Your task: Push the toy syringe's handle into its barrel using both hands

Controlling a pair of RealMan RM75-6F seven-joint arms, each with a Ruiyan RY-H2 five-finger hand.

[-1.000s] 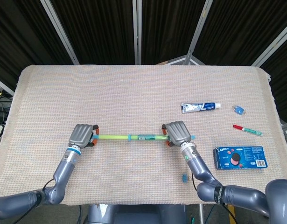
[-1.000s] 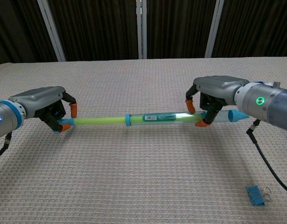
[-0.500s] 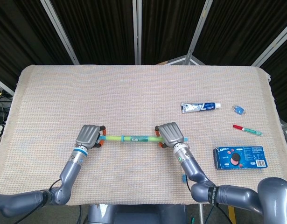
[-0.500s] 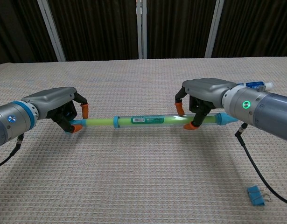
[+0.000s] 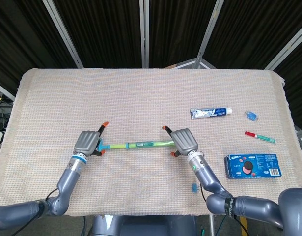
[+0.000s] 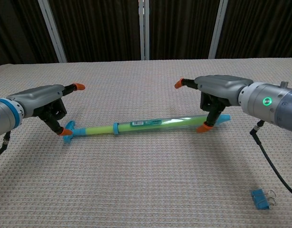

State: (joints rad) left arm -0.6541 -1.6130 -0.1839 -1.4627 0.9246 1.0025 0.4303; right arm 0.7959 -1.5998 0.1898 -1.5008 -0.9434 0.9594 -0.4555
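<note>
The toy syringe (image 5: pixel 141 144) (image 6: pixel 150 123) lies on the woven cloth between my two hands. It has a clear green barrel with blue ends, and a short stretch of green handle rod sticks out on the left. My left hand (image 5: pixel 87 143) (image 6: pixel 41 102) is at the handle end with its fingers spread, and an orange-tipped thumb rests by the blue handle flange (image 6: pixel 70 130). My right hand (image 5: pixel 182 141) (image 6: pixel 221 90) hovers over the barrel's far end with fingers stretched out and its thumb tip beside the barrel. Neither hand grips the syringe.
To the right lie a toothpaste tube (image 5: pixel 210 112), a small blue clip (image 5: pixel 250 116), a red-and-green pen (image 5: pixel 260 136) and a blue cookie box (image 5: pixel 252 165). A blue binder clip (image 5: pixel 194 187) (image 6: pixel 261 198) sits near the front edge by my right forearm.
Both hands have opened their fingers and let go of the syringe, which has dropped slightly onto the cloth. Before that the handle slid further into the barrel.
</note>
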